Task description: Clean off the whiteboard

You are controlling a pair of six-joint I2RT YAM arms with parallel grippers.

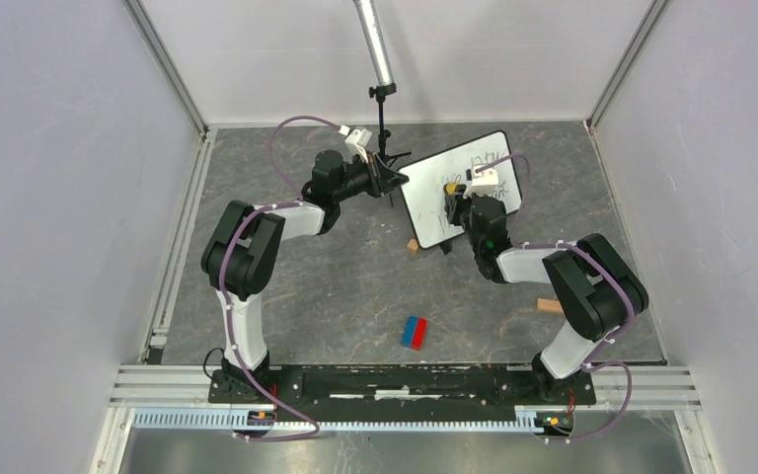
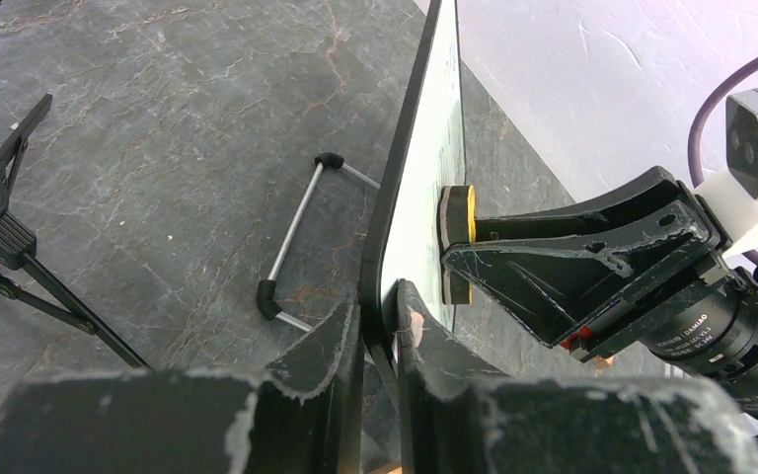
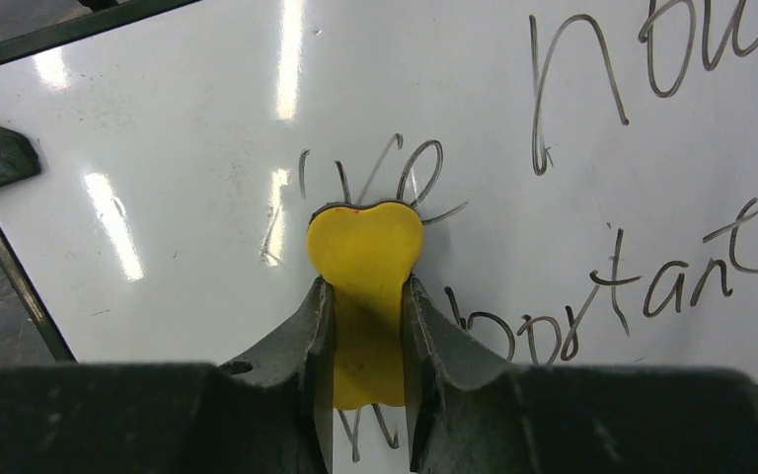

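The whiteboard [image 1: 434,193] stands tilted at the back centre, with black handwriting on it [image 3: 602,197]. My left gripper [image 2: 380,311] is shut on the whiteboard's black left edge [image 2: 400,178]. My right gripper [image 3: 367,296] is shut on a yellow eraser [image 3: 365,247], squeezed between the fingers and pressed flat against the written face of the board. In the left wrist view the eraser [image 2: 457,242] sits against the board, held by the right gripper. In the top view the right gripper [image 1: 454,202] is over the board's middle.
A black stand [image 1: 383,109] with a silver pole rises behind the left gripper; its legs show in the left wrist view [image 2: 0,237]. A red and blue block [image 1: 415,332] lies front centre. Small wooden pieces [image 1: 550,305] lie near the right arm and by the board's corner [image 1: 413,245].
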